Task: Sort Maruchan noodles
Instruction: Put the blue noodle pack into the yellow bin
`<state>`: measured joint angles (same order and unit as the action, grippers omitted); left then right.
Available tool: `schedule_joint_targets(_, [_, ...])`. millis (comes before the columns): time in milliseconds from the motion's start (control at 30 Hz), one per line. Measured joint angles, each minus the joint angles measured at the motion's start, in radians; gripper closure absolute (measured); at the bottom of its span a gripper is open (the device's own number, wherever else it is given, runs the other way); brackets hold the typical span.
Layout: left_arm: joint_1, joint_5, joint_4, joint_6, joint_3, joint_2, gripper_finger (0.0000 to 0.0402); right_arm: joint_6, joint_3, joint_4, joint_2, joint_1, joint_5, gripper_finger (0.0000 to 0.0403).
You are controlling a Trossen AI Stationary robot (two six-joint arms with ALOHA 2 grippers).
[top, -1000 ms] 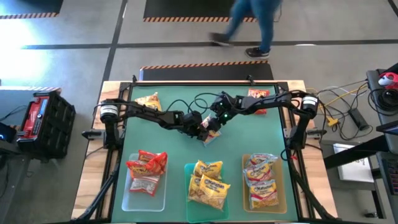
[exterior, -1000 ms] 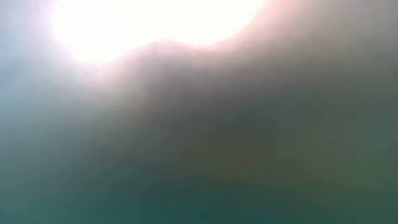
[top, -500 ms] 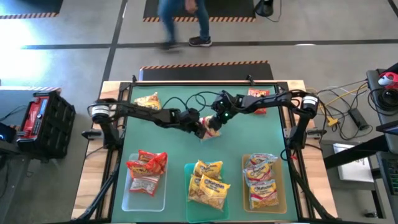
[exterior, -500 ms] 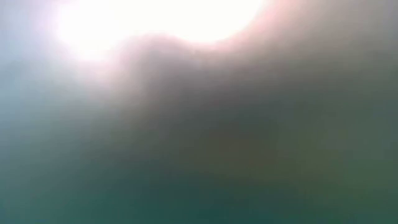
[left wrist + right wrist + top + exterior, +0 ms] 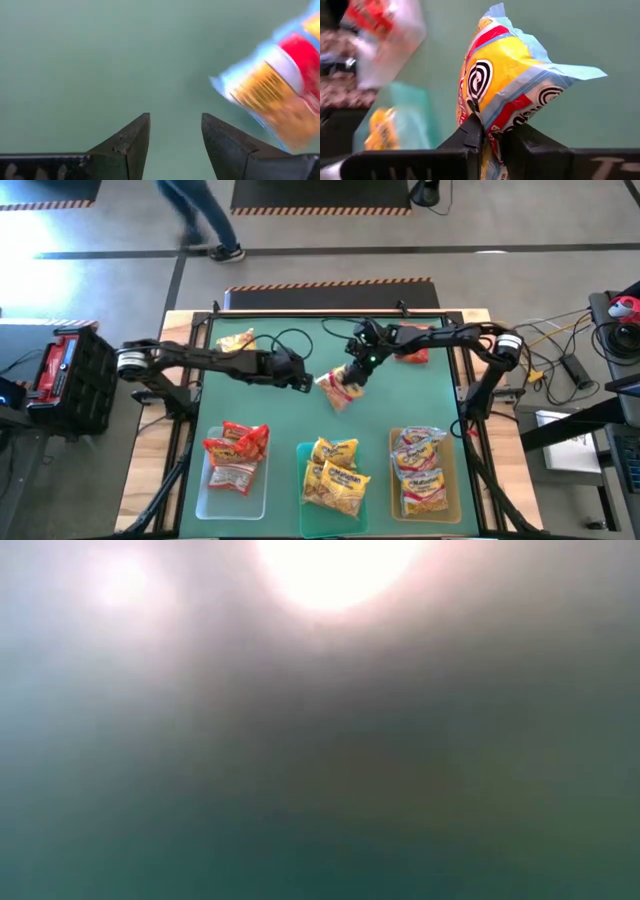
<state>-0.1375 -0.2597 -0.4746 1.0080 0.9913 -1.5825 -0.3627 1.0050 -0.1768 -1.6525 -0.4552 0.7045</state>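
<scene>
A yellow-orange packet (image 5: 505, 80) with a white-red label is being pinched by its lower crimped edge between the fingers of the right gripper (image 5: 492, 137), so that most of the wrapper is standing free beyond the fingertips. In the high view the same packet (image 5: 338, 390) is being carried just ahead of the right gripper (image 5: 357, 370), above the middle of the table. The edge grip is probably being used because the crinkly film offers a thin seam to clamp and the noodle block is spared.

The left gripper (image 5: 175, 135) is being held with its fingers narrowly parted and nothing between them; the packet is showing off to one side of it, clear of its fingertips. In the high view this left gripper (image 5: 298, 380) is being kept just beside the carried packet.

Beyond the right gripper, toward the near edge of the table, three trays are being filled by kind: red packets (image 5: 236, 445) in the clear tray (image 5: 205, 502), yellow packets (image 5: 335, 470) in the teal tray (image 5: 303, 520), and yellow-orange packets (image 5: 418, 465) in the amber tray (image 5: 395, 505). The carried packet matches the last group, so that tray is judged its destination. Behind the grippers, a yellow packet (image 5: 236, 340) and a red packet (image 5: 415, 352) are lying unsorted.

The green mat (image 5: 260, 405) is being used as the work surface. On the floor past the table a person's legs (image 5: 200, 220) are being seen. The low view is being washed out by glare.
</scene>
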Motion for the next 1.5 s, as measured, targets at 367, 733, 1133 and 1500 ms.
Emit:
schedule_joint_targets(367, [0.003, -0.087, 0.007, 0.130, 0.000, -0.014, 0.0239, 0.089, 0.000, -0.176, 0.107, 0.041, 0.152, 0.0366])
schedule_joint_targets(733, [0.034, -0.090, -0.006, 0.083, 0.000, -0.023, 0.0239, 0.015, 0.000, -0.501, 0.417, 0.217, -0.075, 0.0367])
schedule_joint_targets(1133, [0.131, -0.090, -0.006, 0.090, 0.000, -0.023, 0.0239, -0.407, 0.000, -0.532, 0.576, 0.724, -0.211, 0.0367])
schedule_joint_targets(1500, [0.213, -0.090, -0.005, 0.109, 0.001, -0.023, 0.0239, -0.576, 0.000, -0.668, 0.432, 1.077, -0.273, 0.0367])
